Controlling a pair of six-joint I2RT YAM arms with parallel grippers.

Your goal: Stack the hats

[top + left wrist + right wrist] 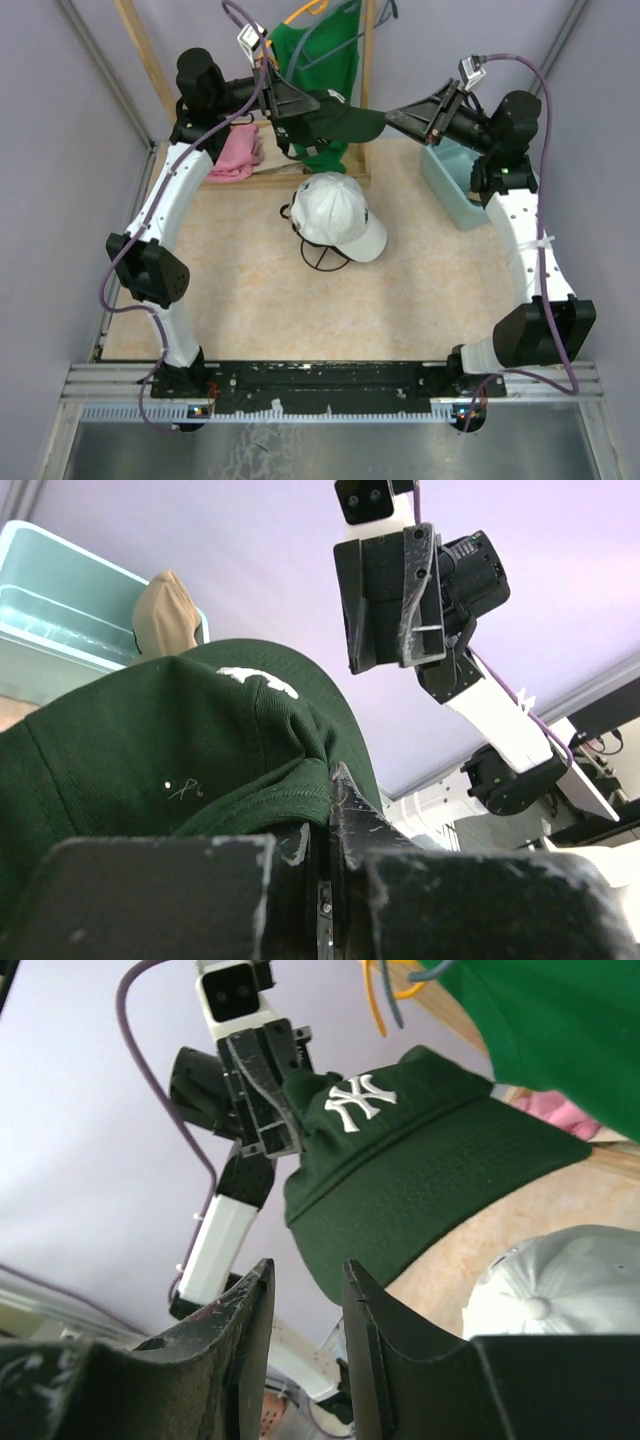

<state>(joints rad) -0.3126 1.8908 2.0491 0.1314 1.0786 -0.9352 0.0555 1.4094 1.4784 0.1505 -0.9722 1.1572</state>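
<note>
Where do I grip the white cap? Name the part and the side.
Take the white cap by its brim, from the right arm's side. The brim sticks out flat toward the near right, offering a thin edge to pinch; the crown is a smooth dome with none.

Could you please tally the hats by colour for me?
Dark green hat: 1
White hat: 1
Tan hat: 1
Total: 3
</note>
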